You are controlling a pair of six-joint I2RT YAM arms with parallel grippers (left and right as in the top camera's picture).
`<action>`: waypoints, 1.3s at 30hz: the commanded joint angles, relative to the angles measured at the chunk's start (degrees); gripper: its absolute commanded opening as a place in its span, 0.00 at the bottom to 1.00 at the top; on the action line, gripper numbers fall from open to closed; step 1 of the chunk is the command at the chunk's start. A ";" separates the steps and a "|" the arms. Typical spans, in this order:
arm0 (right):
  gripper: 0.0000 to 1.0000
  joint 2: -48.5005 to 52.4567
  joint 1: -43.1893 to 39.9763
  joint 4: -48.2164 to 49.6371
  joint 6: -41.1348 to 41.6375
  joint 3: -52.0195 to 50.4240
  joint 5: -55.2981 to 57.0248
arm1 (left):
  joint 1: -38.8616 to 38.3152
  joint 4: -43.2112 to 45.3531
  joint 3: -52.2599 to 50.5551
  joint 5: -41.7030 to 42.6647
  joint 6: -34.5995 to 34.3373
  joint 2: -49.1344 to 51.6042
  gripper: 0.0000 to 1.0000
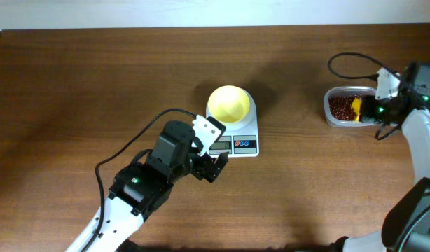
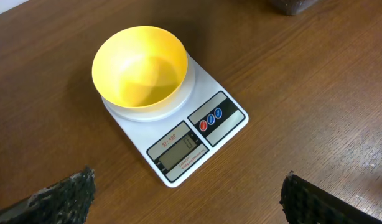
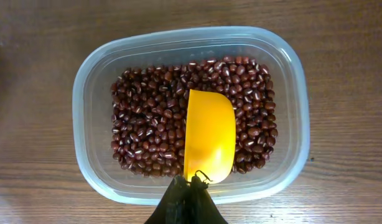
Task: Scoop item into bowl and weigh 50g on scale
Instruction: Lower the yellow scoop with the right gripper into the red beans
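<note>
The pale yellow bowl (image 1: 230,103) stands empty on the white scale (image 1: 243,145) at the table's middle; in the left wrist view the bowl (image 2: 140,70) sits on the scale (image 2: 178,146). My left gripper (image 1: 209,168) is open and empty, just in front of the scale's display. The red-brown beans (image 3: 153,130) lie in a clear plastic tub (image 3: 91,74) at the right (image 1: 341,106). My right gripper (image 3: 191,186) is shut on a yellow scoop (image 3: 209,137), which rests over the beans with no beans visible in it.
A black cable (image 1: 348,59) loops behind the tub at the right. The left arm's cable (image 1: 131,150) trails across the table toward the front left. The table's far edge meets a white wall.
</note>
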 commanded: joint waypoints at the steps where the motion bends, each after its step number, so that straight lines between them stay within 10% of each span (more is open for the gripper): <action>1: 0.04 0.85 -1.38 -0.48 1.51 -1.11 -3.45 | -0.09 0.09 -0.50 0.20 -0.74 0.17 0.99; 39: 0.04 6.54 -1.95 0.79 10.78 -1.18 -15.21 | -0.09 0.09 -0.50 0.20 -0.74 0.17 0.99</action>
